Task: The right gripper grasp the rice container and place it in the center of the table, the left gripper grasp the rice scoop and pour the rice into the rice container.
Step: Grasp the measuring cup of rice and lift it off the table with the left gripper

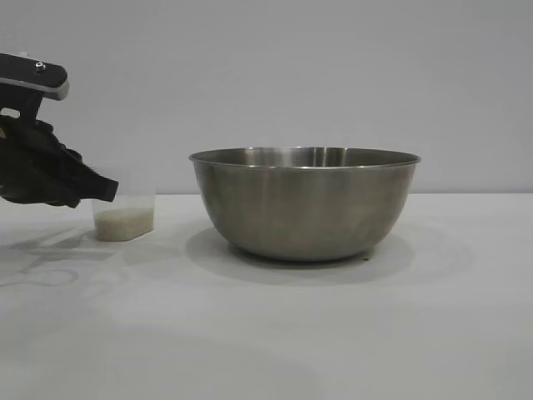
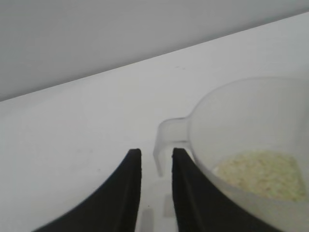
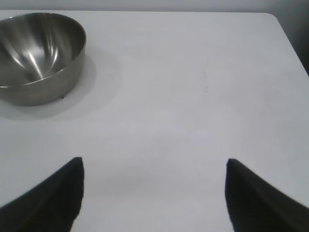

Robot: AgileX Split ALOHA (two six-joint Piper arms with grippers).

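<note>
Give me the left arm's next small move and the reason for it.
Probably close on the handle, then lift the rice scoop straight up. The left gripper looks open around its loop handle, the scoop stands on the table with rice inside, and the rice container beside it has a higher rim.

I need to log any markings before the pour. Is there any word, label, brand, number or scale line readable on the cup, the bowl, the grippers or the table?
None can be read.
Plastic cup: no scale lines or numbers show on its wall.
Steel bowl: plain metal, no brand or stamp visible.
Left gripper and right gripper: plain black fingers, no lettering.
Table: bare white, no signs.
</note>
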